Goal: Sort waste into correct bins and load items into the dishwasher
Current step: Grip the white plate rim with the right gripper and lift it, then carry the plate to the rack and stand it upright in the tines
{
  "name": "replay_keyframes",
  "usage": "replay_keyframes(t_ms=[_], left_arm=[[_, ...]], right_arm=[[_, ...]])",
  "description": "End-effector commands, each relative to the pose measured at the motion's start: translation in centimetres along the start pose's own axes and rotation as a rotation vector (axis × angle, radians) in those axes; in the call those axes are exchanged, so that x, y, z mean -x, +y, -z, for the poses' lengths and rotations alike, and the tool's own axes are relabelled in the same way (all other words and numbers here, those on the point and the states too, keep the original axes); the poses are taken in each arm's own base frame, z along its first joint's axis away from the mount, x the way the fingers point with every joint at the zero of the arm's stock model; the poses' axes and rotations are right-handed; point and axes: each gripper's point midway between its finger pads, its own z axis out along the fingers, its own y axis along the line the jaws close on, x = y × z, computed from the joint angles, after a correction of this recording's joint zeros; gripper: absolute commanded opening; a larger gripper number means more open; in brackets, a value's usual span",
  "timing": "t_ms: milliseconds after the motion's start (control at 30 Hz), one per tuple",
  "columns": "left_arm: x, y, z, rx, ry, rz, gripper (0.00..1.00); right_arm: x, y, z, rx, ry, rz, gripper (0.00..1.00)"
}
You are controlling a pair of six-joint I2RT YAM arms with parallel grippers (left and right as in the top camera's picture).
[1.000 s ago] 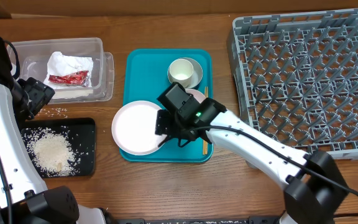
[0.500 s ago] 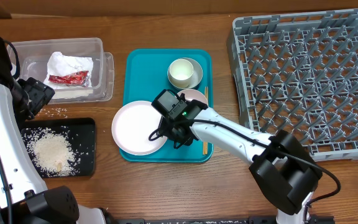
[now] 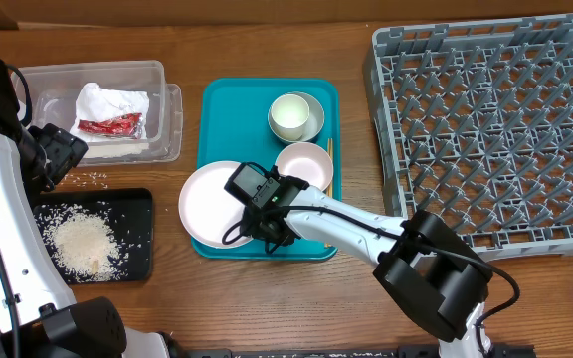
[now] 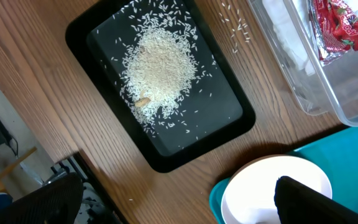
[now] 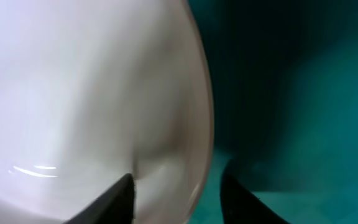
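The round pale plate (image 3: 212, 204) lies on the teal tray (image 3: 227, 99), at its front left. My right gripper (image 3: 254, 212) is open and low at the plate's right rim. In the right wrist view its fingers (image 5: 179, 193) straddle the rim of the plate (image 5: 73, 93), one over the plate and one over the tray. A small white bowl (image 3: 303, 163) and a white cup (image 3: 290, 114) inside a grey-green bowl sit behind. Chopsticks (image 3: 328, 235) lie along the tray's right side. My left gripper (image 3: 56, 154) is open and empty, hovering between the clear tub and the black tray (image 4: 160, 81).
The clear tub (image 3: 157, 75) holds a napkin (image 3: 107, 102) and a red wrapper (image 3: 109, 125). The black tray (image 3: 137, 204) holds rice (image 3: 83, 242), with loose grains (image 3: 93, 179) on the table beside it. The grey dish rack (image 3: 495, 129) stands at the right.
My right gripper has moved left and toward the front, off the small white bowl and down to the plate's right rim. The left arm has not moved.
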Motion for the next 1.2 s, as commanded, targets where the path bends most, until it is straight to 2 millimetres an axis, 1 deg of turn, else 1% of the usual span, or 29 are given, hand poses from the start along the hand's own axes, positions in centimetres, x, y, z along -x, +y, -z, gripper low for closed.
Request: replay_keyframes(t_ms=[0,167,233,267,400,533,700,767,900,967,1000,1067,1100,1167], left_arm=[[0.1,0.0,-0.1,0.000,0.000,-0.017,1.00],[0.0,0.0,-0.1,0.001,0.000,-0.017,1.00],[0.1,0.0,-0.1,0.000,0.000,-0.017,1.00],[0.1,0.0,-0.1,0.000,0.000,-0.017,1.00],[0.1,0.0,-0.1,0.000,0.000,-0.017,1.00],[0.0,0.0,-0.1,0.001,0.000,-0.017,1.00],[0.1,0.0,-0.1,0.000,0.000,-0.017,1.00],[0.0,0.0,-0.1,0.001,0.000,-0.017,1.00],[0.1,0.0,-0.1,0.000,0.000,-0.017,1.00],[0.0,0.0,-0.1,0.001,0.000,-0.017,1.00],[0.1,0.0,-0.1,0.000,0.000,-0.017,1.00],[0.0,0.0,-0.1,0.001,0.000,-0.017,1.00],[0.1,0.0,-0.1,0.000,0.000,-0.017,1.00],[0.1,0.0,-0.1,0.000,0.000,-0.017,1.00]], right_arm=[[0.6,0.3,-0.3,-0.003,-0.022,-0.006,0.38],[0.6,0.3,-0.1,-0.007,-0.023,-0.005,0.29],[0.7,0.3,0.2,-0.003,-0.026,-0.006,0.24],[0.7,0.4,0.4,0.002,-0.028,-0.006,0.20],[0.9,0.9,1.3,0.022,-0.042,-0.004,0.12],[1.3,0.9,2.4,0.022,-0.073,-0.001,0.04],[2.0,0.7,4.4,0.018,-0.125,-0.001,0.04],[2.4,1.1,5.9,0.037,-0.153,0.047,0.04],[3.2,3.2,9.8,0.109,-0.216,0.217,0.04],[3.8,4.1,12.5,0.136,-0.271,0.308,0.04],[4.2,4.3,13.8,0.138,-0.305,0.328,0.04],[5.4,4.1,16.6,0.126,-0.382,0.335,0.04],[6.8,3.4,19.3,0.100,-0.465,0.313,0.04],[8.9,1.9,22.6,0.055,-0.573,0.266,0.04]])
